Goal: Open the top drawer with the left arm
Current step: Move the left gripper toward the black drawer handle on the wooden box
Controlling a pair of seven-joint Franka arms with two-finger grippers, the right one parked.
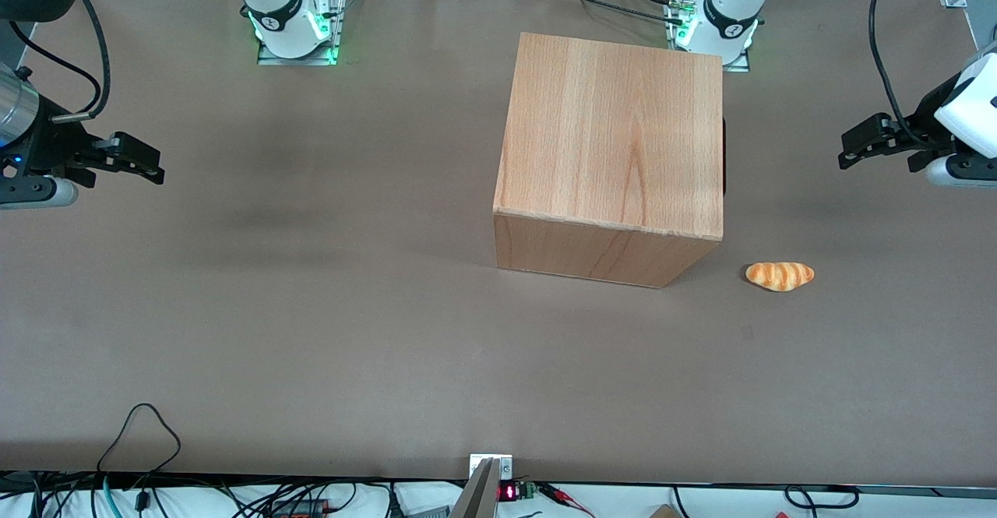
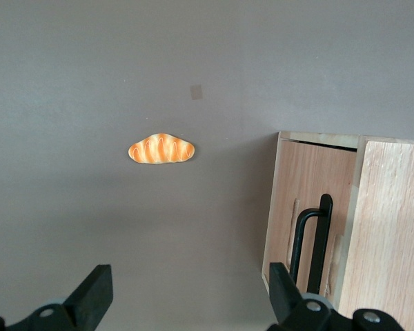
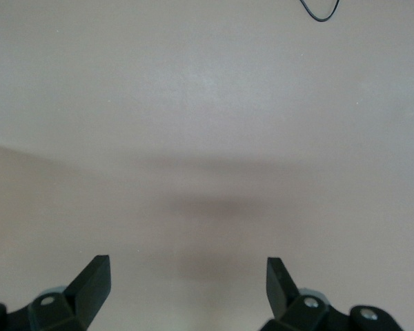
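Observation:
The wooden cabinet stands mid-table, its drawer fronts facing the working arm's end. In the front view only a thin black sliver of handle shows at that face. In the left wrist view the top drawer's pale front panel lies flush under the cabinet's top, shut, with its black bar handle. My left gripper hovers in front of the drawers, well apart from them, open and empty.
A small orange-striped bread roll lies on the brown table, nearer the front camera than the gripper and beside the cabinet's corner; it also shows in the left wrist view. Cables run along the table's edges.

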